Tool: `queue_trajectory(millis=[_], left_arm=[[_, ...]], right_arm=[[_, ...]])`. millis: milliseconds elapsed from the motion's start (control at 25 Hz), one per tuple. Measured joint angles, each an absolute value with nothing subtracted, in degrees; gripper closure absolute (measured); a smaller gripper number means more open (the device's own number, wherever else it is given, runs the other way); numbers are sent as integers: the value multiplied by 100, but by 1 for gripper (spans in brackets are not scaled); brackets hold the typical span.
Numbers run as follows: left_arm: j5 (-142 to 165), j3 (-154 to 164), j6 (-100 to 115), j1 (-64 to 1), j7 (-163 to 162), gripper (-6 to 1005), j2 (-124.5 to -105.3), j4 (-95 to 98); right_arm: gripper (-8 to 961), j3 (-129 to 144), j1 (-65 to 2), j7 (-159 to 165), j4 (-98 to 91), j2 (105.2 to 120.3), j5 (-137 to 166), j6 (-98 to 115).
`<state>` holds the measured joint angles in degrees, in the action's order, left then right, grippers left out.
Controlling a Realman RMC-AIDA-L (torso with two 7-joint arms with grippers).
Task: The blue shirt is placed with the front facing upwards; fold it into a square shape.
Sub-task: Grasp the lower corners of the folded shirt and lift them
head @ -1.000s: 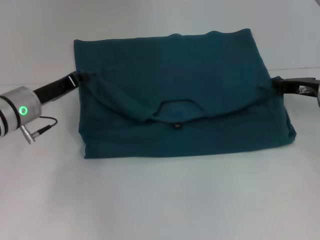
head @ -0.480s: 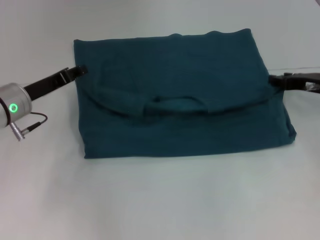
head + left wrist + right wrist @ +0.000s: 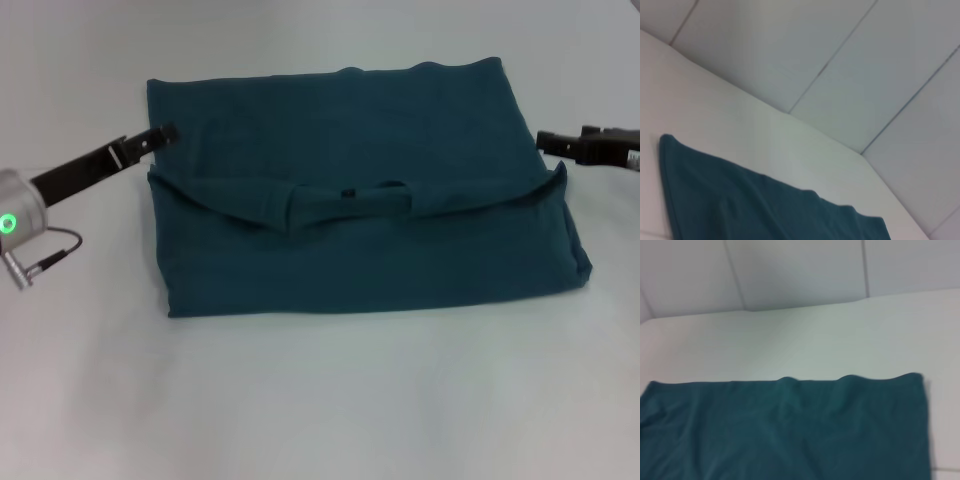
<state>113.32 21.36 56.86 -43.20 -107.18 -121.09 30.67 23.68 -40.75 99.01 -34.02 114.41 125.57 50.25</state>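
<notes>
The left arm [image 3: 25, 205] has a round silver end with a small green ring light on it. A thin dark cable [image 3: 50, 252] loops out below, ending in a silver plug. Its gripper [image 3: 165, 132] is long, flat and black. The right gripper [image 3: 548, 140] is black too, with a shiny bit.

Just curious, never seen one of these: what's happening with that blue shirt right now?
Left gripper and right gripper at the blue shirt side edges. Shirt folded, roughly rectangular. Nothing in the way.
</notes>
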Motion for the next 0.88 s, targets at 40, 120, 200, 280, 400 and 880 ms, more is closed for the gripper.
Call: queue_trajectory(millis=[40,120,200,280,400,880], left_arm=[[11340,2171,5749,-4272,-10724,250,-12107,3086],[11345,2310,5915,-4157,-10777,221,-12096,3149],[11348,2469,6119,-4008,-10850,192,-12095,3285],[11348,2591,6311,-3862,-10900,164,-12111,3433],[11356,2676,6561,-3689,-10923,135,-12114,3548],[11578,2828,7355,-3251,-10868,138,-12144,3876]], right_arm=[[219,2368,-4033,9900,-3415,11443,12542,5152],[200,2366,-3940,9915,-3442,11443,12525,5381],[180,2360,-3830,9936,-3525,11448,12517,5666],[161,2349,-3688,9989,-3675,11474,12508,6005],[160,2361,-3460,10226,-3927,11515,12513,6436],[157,2397,-3171,11404,-4043,11276,13430,7193]])
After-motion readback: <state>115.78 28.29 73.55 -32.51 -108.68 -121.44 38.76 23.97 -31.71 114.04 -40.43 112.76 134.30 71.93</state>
